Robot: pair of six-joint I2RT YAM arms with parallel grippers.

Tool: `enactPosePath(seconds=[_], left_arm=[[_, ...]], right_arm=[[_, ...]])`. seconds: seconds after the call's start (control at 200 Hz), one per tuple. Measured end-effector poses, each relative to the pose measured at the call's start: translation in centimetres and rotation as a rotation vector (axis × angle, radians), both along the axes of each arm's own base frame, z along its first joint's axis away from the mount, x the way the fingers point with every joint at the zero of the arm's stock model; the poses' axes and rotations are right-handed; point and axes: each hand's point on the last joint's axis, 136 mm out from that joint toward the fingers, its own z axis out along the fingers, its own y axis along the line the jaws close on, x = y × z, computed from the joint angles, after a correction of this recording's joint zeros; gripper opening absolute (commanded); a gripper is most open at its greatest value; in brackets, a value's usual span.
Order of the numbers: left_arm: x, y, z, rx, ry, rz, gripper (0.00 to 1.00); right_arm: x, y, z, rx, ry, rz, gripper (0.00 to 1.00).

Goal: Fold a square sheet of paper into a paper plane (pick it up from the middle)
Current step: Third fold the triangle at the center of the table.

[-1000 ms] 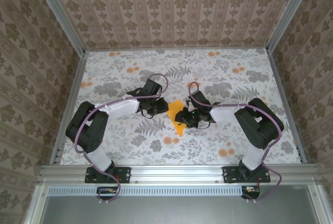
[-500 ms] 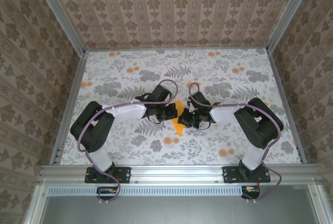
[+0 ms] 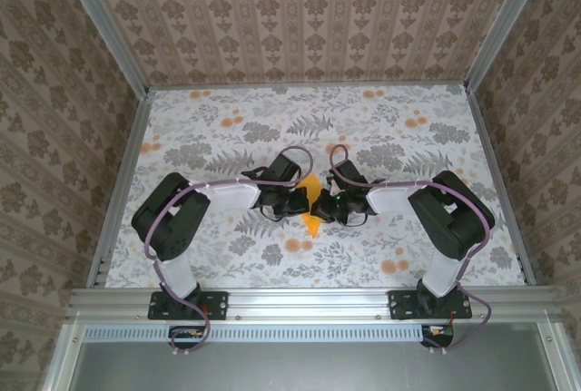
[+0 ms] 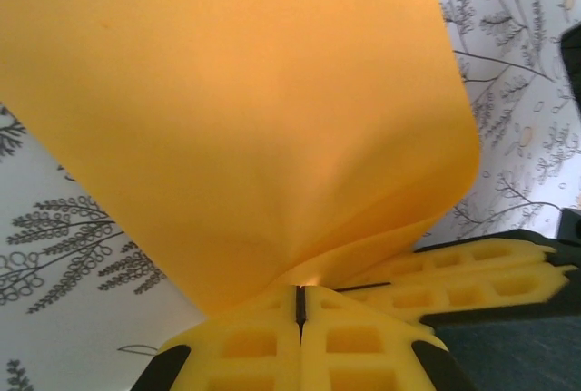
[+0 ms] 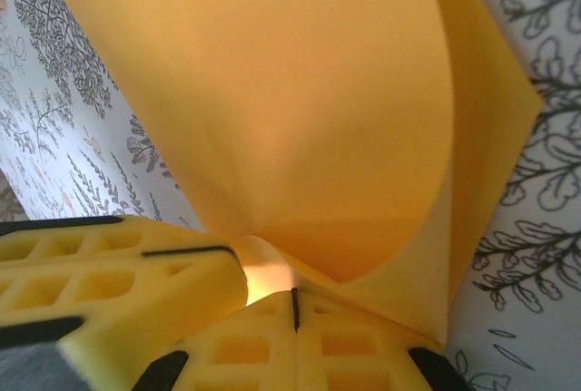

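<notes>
Now, entry for this moment. From the top view, both arms reach inward and meet near the middle of the floral-print surface (image 3: 390, 137). The left pincer (image 3: 298, 202) and the right pincer (image 3: 325, 208) sit just beside each other, tips facing. The square sheet of paper (image 3: 311, 221) lies between them. I see its orange-yellow only as a small patch above the pincers and a pointed corner below them, because the pincers cover the rest.

Left wrist view: the left pincer (image 4: 300, 300) has its yellow jaws pressed together, with only a thin dark seam between them. They pinch the sheet (image 4: 245, 119) at its near edge. The paper bows away from the grip in a smooth curve with no sharp crease. To the right, the right pincer's yellow fingers (image 4: 472, 273) lie against the same sheet, close alongside.

Right wrist view: the right pincer (image 5: 294, 305) is likewise closed tight on the sheet (image 5: 300, 110), and the paper fans out from the pinch point. The left pincer's fingers (image 5: 109, 264) come in from the left, touching or nearly touching the right pincer at the grip. One corner of the sheet juts right over the printed surface (image 5: 545, 191).

I cannot tell whether the sheet is clear of the surface or touching it.
</notes>
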Motion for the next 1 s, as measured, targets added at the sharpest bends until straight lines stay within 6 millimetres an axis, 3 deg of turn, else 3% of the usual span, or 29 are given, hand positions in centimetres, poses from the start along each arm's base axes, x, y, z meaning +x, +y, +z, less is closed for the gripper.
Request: enactPosePath(seconds=[0.26, 0.52, 0.785, 1.0], left_arm=[[-0.2, 0.1, -0.5, 0.054, -0.007, -0.002, 0.0], [-0.3, 0.2, -0.5, 0.098, -0.03, -0.008, 0.0], [-0.3, 0.2, -0.6, 0.113, -0.041, -0.006, 0.0], [-0.2, 0.2, -0.6, 0.115, -0.043, -0.006, 0.0]], right_arm=[[-0.6, -0.1, 0.6, 0.04, -0.045, 0.044, 0.07], [-2.1, 0.1, 5.0, 0.131, -0.189, 0.17, 0.07], [-5.2, -0.5, 2.2, 0.098, -0.114, 0.212, 0.06], [-5.7, -0.3, 1.6, 0.091, -0.099, 0.226, 0.06]])
